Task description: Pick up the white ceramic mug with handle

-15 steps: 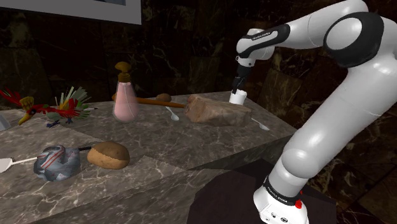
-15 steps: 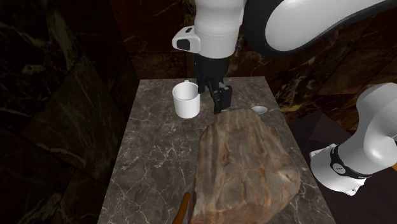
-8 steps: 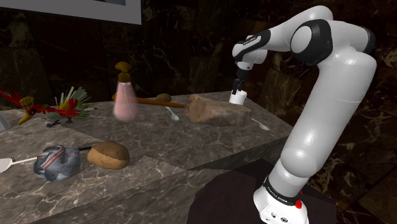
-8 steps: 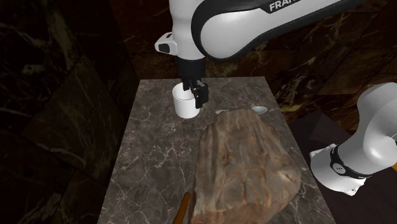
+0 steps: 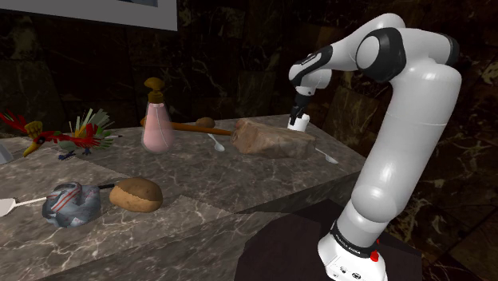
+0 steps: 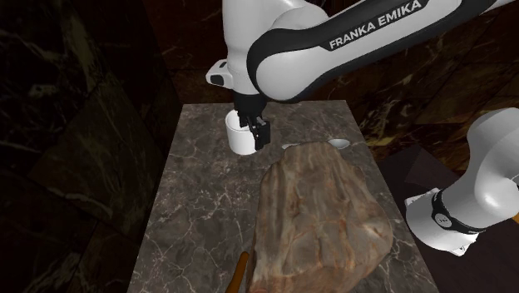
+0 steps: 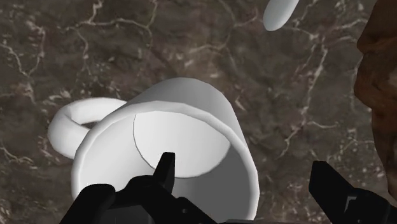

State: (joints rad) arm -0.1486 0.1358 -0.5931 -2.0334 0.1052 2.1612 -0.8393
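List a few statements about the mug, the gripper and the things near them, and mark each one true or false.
1. The white mug stands upright on the marble top. True.
2. The gripper is shut on the mug's handle. False: its fingers stand open, one inside the mug, the other outside its wall; the handle is free.
3. A white spoon lies on the same top, by the brown rock. True.
4. The mug holds a dark drink. False: it is empty, its pale bottom showing.
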